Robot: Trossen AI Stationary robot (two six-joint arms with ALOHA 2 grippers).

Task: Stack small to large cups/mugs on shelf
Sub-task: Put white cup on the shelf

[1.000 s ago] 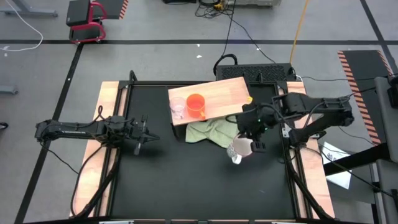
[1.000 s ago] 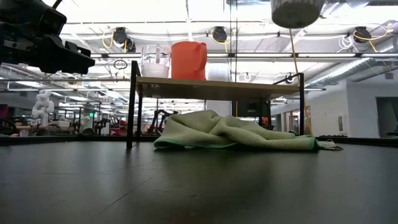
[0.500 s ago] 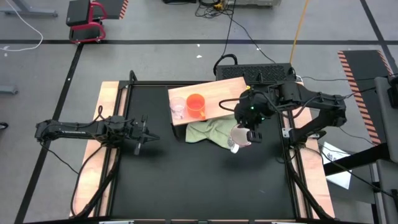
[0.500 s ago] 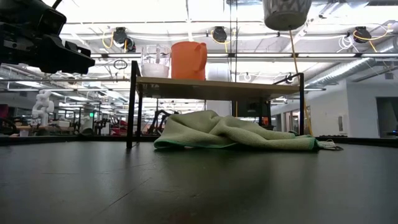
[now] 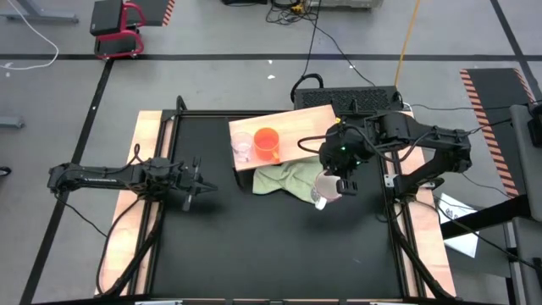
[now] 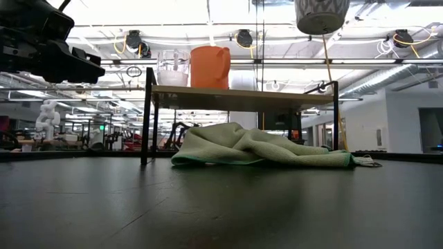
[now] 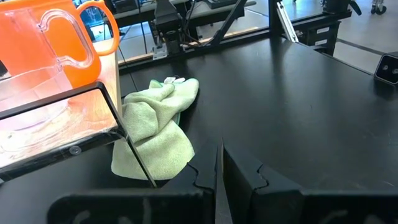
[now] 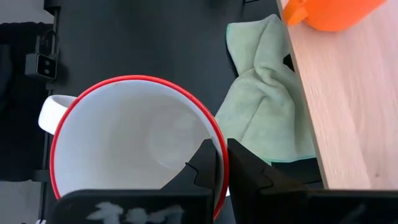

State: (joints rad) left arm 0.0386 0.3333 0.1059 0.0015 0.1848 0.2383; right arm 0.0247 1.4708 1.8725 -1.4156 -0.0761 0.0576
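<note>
The white mug (image 5: 324, 188) has a red rim and hangs in my right gripper (image 5: 335, 184), above the green cloth's right end and near the shelf's (image 5: 288, 134) near right corner. The low view shows only its patterned bottom (image 6: 320, 14). The orange mug (image 5: 267, 142) and the clear glass cup (image 5: 242, 147) stand side by side on the shelf's left part. My left gripper (image 5: 198, 185) is shut and empty, out over the table's left half. My right gripper pinches the white mug's wall at the red rim (image 8: 216, 133), one finger inside (image 8: 202, 163) and one outside. The grip is on the side opposite the handle (image 8: 52, 112). The mug is lifted clear, higher than the shelf top, its mouth toward the wrist camera.
A crumpled green cloth (image 5: 284, 179) lies on the black table, partly under the shelf's near edge. The shelf stands on thin black legs (image 6: 148, 114). The right part of the board (image 8: 348, 93) beside the orange mug is bare.
My right gripper has carried the white mug toward the table's far edge and a little left, closer to the shelf, mostly in the first half second. The mug stays lifted clear in the same hold.
</note>
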